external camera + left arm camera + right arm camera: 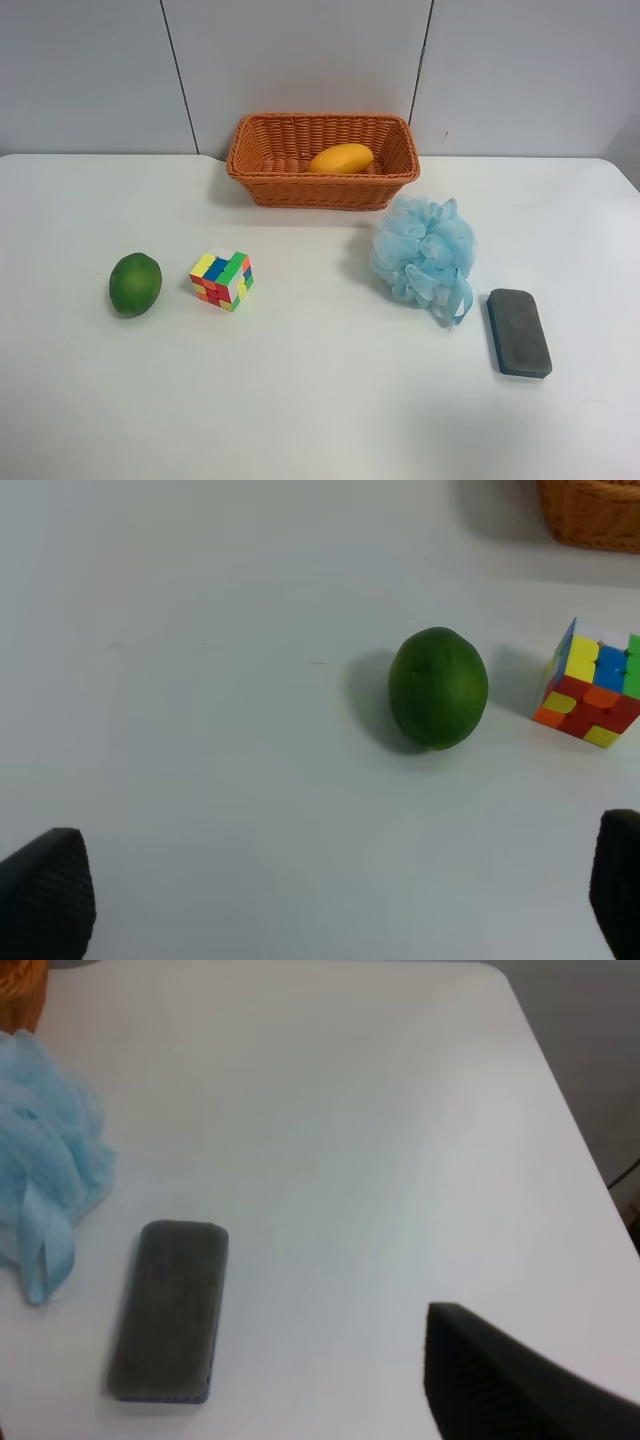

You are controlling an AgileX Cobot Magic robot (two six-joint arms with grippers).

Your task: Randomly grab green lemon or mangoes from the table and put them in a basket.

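The green lemon [135,284] lies on the white table [320,410] at the exterior high view's left, beside a multicoloured puzzle cube [222,279]. The yellow-orange mango [341,158] lies inside the wicker basket [260,170] at the back middle. In the left wrist view the lemon [438,688] lies ahead of my open, empty left gripper [330,900], well apart from it. Of my right gripper only one dark finger [500,1385] shows, with nothing against its pad. No arm shows in the exterior high view.
A light blue bath pouf [425,252] and a dark grey sponge block [518,332] lie at the exterior high view's right; both show in the right wrist view, the pouf [45,1160] and the block [168,1308]. The cube [592,690] sits just right of the lemon.
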